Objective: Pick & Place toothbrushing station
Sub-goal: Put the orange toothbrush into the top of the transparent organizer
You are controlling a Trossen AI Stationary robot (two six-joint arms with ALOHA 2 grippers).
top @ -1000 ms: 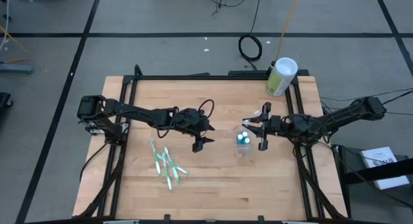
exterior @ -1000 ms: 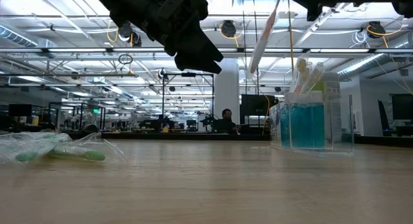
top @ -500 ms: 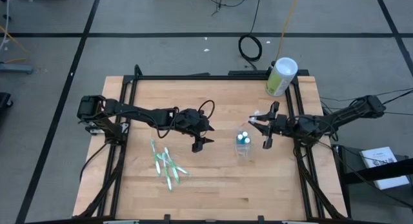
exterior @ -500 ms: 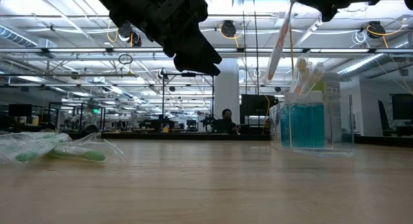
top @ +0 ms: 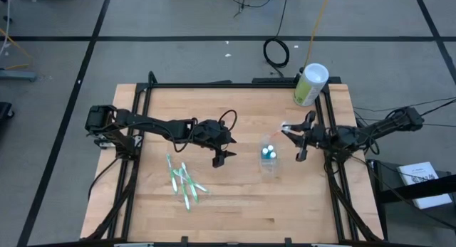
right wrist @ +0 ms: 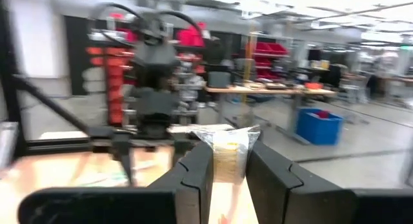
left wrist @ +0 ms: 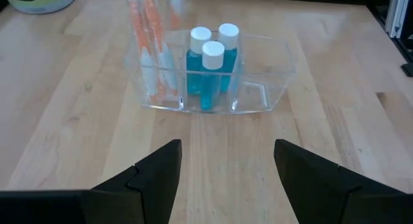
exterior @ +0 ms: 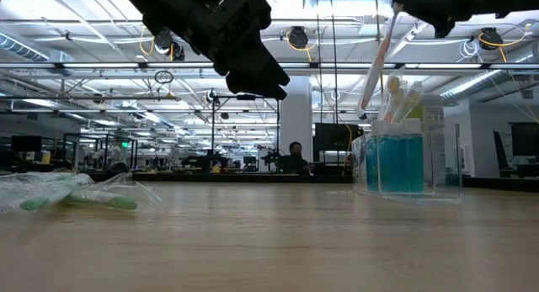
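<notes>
From above, the clear organizer [top: 268, 158] sat on the tabletop [top: 235, 204] between both arms; wrapped toothbrushes [top: 184, 181] lay left of it. The low view showed a pink toothbrush [exterior: 376, 61] hanging tilted above the organizer. The left tool [left wrist: 226, 179] stood open and empty. The right tool [right wrist: 229, 162] pinched the wrapped toothbrush.

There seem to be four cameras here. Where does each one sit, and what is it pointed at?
High view: overhead, looking straight down on the wooden table, both dark arms.
Low view: table height, looking level at the clear plastic organiser with blue bottles; arms above.
Left wrist view: behind the open left gripper, facing that organiser.
Right wrist view: behind the right gripper, shut on a wrapped toothbrush.
All but the right wrist view show the organiser.
</notes>
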